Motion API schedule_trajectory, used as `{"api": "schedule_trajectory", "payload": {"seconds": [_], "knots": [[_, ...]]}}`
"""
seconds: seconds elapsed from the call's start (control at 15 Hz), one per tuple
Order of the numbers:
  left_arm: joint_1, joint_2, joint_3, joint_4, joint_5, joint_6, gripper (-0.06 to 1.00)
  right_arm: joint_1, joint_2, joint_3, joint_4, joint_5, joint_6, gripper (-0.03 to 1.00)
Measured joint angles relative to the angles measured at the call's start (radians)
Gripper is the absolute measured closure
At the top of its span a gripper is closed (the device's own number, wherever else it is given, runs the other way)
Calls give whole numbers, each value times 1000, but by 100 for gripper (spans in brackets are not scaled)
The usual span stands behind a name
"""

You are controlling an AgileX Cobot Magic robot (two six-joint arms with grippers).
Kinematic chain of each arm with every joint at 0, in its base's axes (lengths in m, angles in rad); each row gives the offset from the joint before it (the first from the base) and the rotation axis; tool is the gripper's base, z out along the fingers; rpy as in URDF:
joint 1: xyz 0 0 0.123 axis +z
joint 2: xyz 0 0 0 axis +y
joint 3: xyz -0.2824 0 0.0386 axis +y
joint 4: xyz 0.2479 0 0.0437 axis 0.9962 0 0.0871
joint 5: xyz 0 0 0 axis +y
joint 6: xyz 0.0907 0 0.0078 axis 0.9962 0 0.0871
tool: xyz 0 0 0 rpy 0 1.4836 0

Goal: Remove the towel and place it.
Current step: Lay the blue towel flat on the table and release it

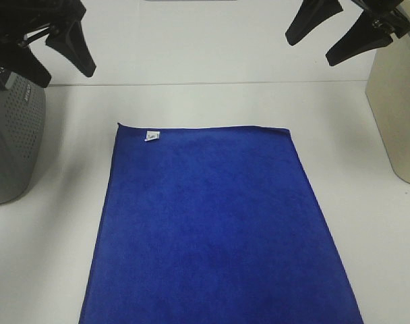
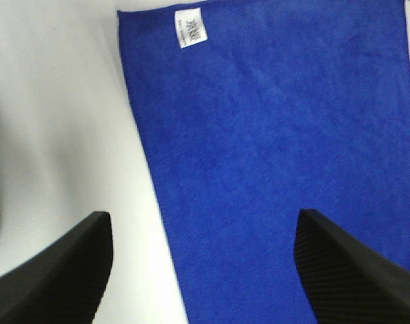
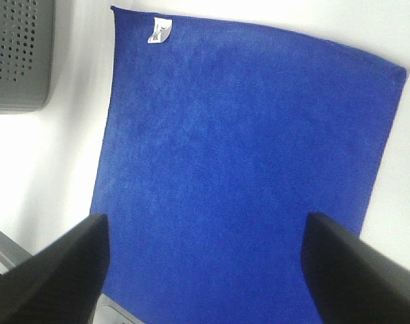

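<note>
Towel [image 1: 215, 229] lies flat and smooth on the white tabletop [image 1: 212, 101], spread out as one royal-blue rectangle. Its far edge runs straight across the middle of the high view. Its near end runs off the bottom of that picture, so I cannot tell where it stops. A small white tag [image 1: 152, 136] sits on the cloth just inside the far corner on my left side.

My left tool [image 1: 65, 74] hangs in the air beyond the towel's far left corner, its two black fingers [image 2: 56, 277] spread wide and holding nothing. It is well clear of the cloth. My left wrist view looks down between those fingers at the towel's left edge and the bare tabletop beside it, with the tag showing beyond.

My right tool [image 1: 313, 48] hangs beyond the far right corner, likewise splayed wide, empty and apart from the cloth. Between its fingers [image 3: 353, 270] my right wrist view takes in nearly the whole width of the towel.

A grey perforated basket [image 1: 13, 135] stands on the tabletop on my left, near the towel with a strip of bare white between them. A cream-coloured container [image 1: 397, 115] stands at the right edge of the high view, also apart from the towel.
</note>
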Motion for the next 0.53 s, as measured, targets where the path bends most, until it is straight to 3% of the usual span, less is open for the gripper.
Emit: {"api": "schedule_trajectory", "payload": {"seconds": [0.13,0.27,0.53], "knots": [[0,79,-104,-70,24,-2,25,-1,0,-1,-6,-19,43,20],[0,142,-180,-109,44,-4,25,-1,4,-3,-79,-74,133,20],[0,240,-247,-137,44,-8,25,-5,75,-8,-141,-26,95,20]]}}
